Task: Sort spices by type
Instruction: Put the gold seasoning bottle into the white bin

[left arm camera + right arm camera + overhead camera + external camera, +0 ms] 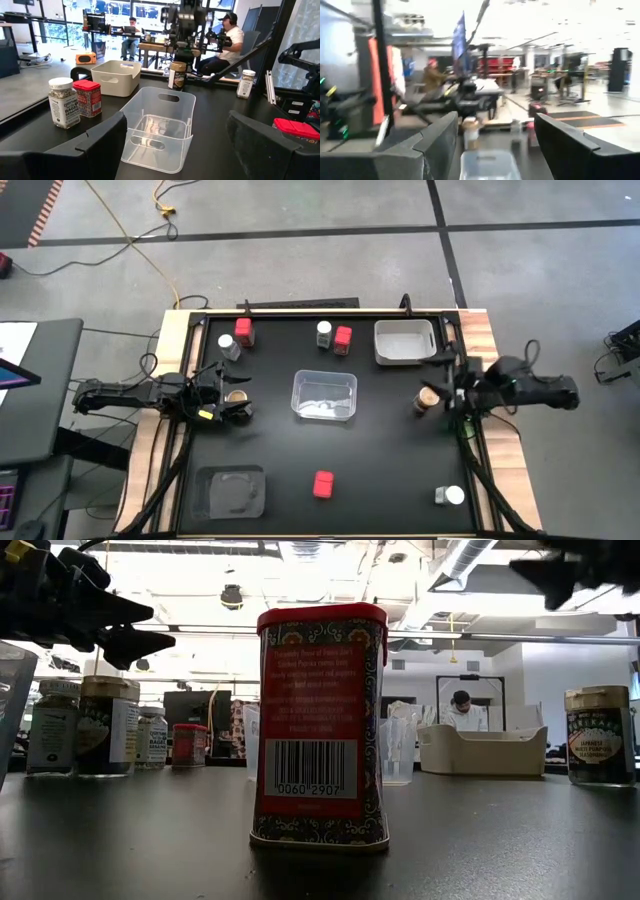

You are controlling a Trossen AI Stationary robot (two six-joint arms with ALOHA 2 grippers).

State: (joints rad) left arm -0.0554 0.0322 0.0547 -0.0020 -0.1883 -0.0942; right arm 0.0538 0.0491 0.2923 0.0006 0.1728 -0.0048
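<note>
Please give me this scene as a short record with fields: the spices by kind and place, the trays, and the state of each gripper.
red boxes: three; one far left, one far centre, one near centre
white-lid jars: far left, far centre, near right
tan-brown jars: one by left gripper, one by right gripper
trays: clear tray at centre, grey tray far right, clear tray near left
left gripper: open, above the table, holding nothing
right gripper: open, above the table, holding nothing

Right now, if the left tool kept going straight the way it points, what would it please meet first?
Probably the right arm across the table: it lies straight ahead of the open left tool, though the depth is hard to judge.
</note>
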